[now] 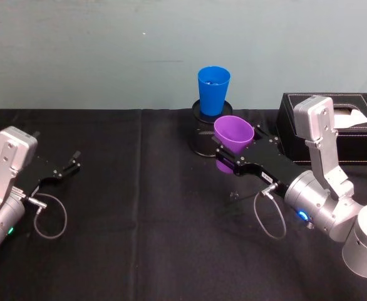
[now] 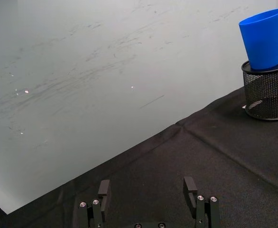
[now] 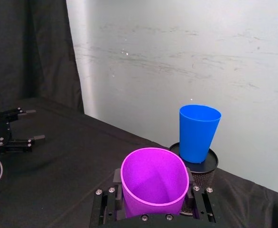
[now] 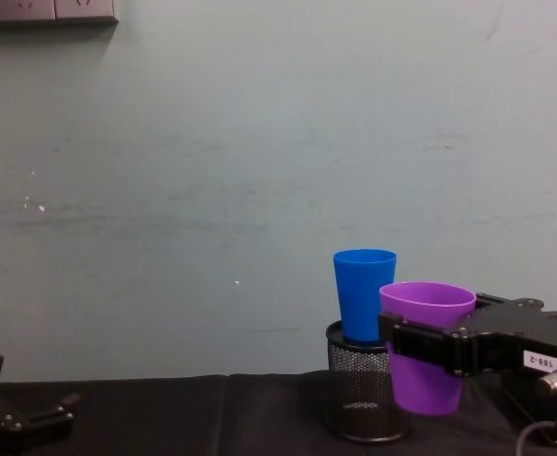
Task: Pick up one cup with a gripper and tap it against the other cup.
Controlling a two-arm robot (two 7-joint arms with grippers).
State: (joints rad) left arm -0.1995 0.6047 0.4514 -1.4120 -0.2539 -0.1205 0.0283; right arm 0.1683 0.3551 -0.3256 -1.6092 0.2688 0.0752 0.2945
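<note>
My right gripper (image 1: 233, 158) is shut on the purple cup (image 1: 233, 135), holding it upright above the black table; the cup (image 4: 423, 347) hangs clear of the cloth in the chest view. Just beyond it the blue cup (image 1: 213, 89) stands upright on top of a black mesh pen holder (image 1: 203, 137). The purple cup (image 3: 153, 183) sits close beside the blue cup (image 3: 198, 133), with a small gap showing between them. My left gripper (image 1: 76, 160) rests open low at the left, far from both cups; its fingers (image 2: 103, 189) hold nothing.
A black tissue box (image 1: 343, 125) stands at the back right, behind my right arm. A pale wall runs along the table's far edge. Black cloth (image 1: 139, 207) covers the table between the two arms.
</note>
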